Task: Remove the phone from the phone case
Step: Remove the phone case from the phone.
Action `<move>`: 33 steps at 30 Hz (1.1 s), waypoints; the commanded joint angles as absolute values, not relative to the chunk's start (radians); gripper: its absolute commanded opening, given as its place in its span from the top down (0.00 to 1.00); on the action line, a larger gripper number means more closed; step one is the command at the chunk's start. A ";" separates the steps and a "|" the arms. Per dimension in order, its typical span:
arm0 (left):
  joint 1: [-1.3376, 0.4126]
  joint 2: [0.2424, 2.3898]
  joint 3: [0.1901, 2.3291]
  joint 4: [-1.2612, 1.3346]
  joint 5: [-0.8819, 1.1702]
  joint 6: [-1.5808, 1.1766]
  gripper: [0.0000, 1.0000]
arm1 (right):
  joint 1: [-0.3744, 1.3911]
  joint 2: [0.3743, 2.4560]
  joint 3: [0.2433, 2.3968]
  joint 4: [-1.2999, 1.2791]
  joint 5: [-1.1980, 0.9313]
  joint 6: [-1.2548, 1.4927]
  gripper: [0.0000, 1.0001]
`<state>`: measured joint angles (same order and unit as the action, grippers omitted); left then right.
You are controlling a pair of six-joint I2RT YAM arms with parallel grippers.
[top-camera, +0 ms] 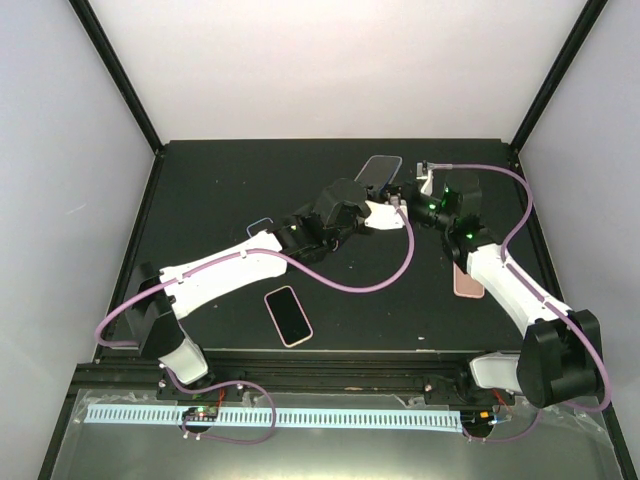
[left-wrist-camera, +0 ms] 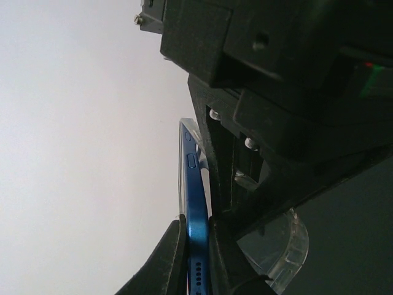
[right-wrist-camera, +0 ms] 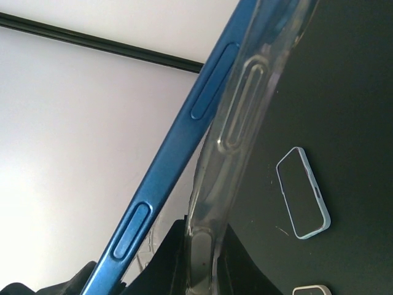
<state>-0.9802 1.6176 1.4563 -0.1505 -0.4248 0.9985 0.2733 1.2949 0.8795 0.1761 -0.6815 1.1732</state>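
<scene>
A blue phone (left-wrist-camera: 198, 203) stands on edge between my left gripper's (left-wrist-camera: 195, 224) fingers, which are shut on its lower end. The clear phone case (right-wrist-camera: 245, 104) has parted from the phone's (right-wrist-camera: 166, 160) side along one long edge, with a gap showing between them. My right gripper (right-wrist-camera: 206, 230) is shut on the case's rim. In the top view both grippers, the left (top-camera: 376, 213) and the right (top-camera: 404, 197), meet at mid-table, and the phone (top-camera: 381, 169) and its case rise behind them. A corner of the clear case (left-wrist-camera: 279, 246) shows beside my left fingers.
A pink-cased phone (top-camera: 288, 315) lies near the front of the black table. Another pink one (top-camera: 467, 283) lies under the right arm. A light-blue-cased phone (top-camera: 260, 226) peeks out by the left arm and also shows on the mat (right-wrist-camera: 303, 192).
</scene>
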 commanded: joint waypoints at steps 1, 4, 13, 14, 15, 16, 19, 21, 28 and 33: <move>-0.907 1.518 1.626 0.138 -0.595 1.095 0.99 | 0.251 1.318 0.797 -0.020 -0.644 1.106 0.99; -0.904 1.526 1.663 0.122 -0.594 1.084 0.98 | 0.249 1.318 0.800 -0.046 -0.631 1.097 0.99; -0.881 1.529 1.730 -0.005 -0.559 0.950 0.98 | 0.238 1.307 0.815 -0.115 -0.577 1.037 0.99; -0.879 1.529 1.731 -0.012 -0.556 0.945 0.98 | 0.237 1.307 0.813 -0.110 -0.577 1.036 0.99; -0.879 1.529 1.730 -0.018 -0.553 0.940 0.98 | 0.236 1.307 0.814 -0.106 -0.578 1.032 0.99; -0.878 1.527 1.730 -0.024 -0.552 0.934 0.98 | 0.235 1.307 0.817 -0.102 -0.584 1.027 0.99; -0.871 1.520 1.731 -0.053 -0.543 0.907 0.98 | 0.232 1.302 0.827 -0.066 -0.622 1.002 0.99; -0.861 1.512 1.730 -0.086 -0.533 0.872 0.98 | 0.232 1.295 0.843 -0.051 -0.656 0.956 0.99; -0.801 1.460 1.693 -0.235 -0.456 0.704 0.98 | 0.222 1.249 0.916 -0.154 -0.774 0.667 0.99; -0.776 1.414 1.625 -0.281 -0.416 0.647 0.98 | 0.181 1.179 0.900 -0.306 -0.810 0.492 0.99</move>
